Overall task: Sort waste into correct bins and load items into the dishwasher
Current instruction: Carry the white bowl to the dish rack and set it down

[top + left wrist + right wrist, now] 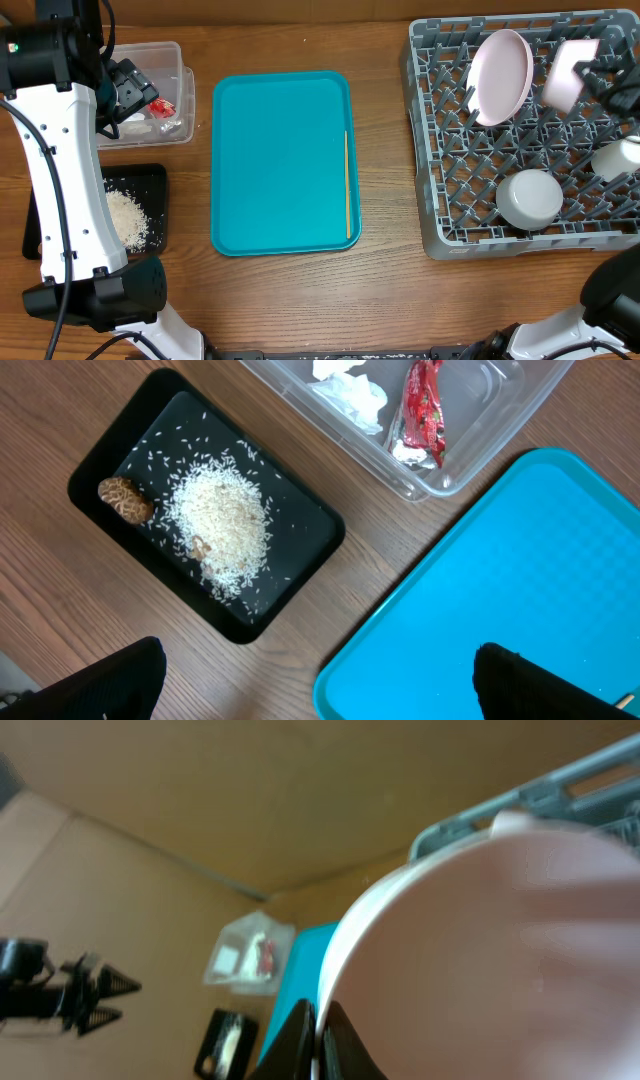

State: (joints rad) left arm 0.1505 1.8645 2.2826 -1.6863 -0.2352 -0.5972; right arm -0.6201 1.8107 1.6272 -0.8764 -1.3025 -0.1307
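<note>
My left gripper hangs open and empty over the clear tub; in the left wrist view its fingers straddle bare table and the teal tray's corner. The tub holds white napkins and a red wrapper. Beside it, the black tray carries rice crumbs and a brown lump. My right gripper is shut on the rim of the pink bowl over the dish rack. A pink plate, white bowl and white cup sit in the rack.
A teal tray lies mid-table with a thin wooden stick along its right side. Bare wooden table separates the tray from the rack. The left arm's white link crosses over the black tray.
</note>
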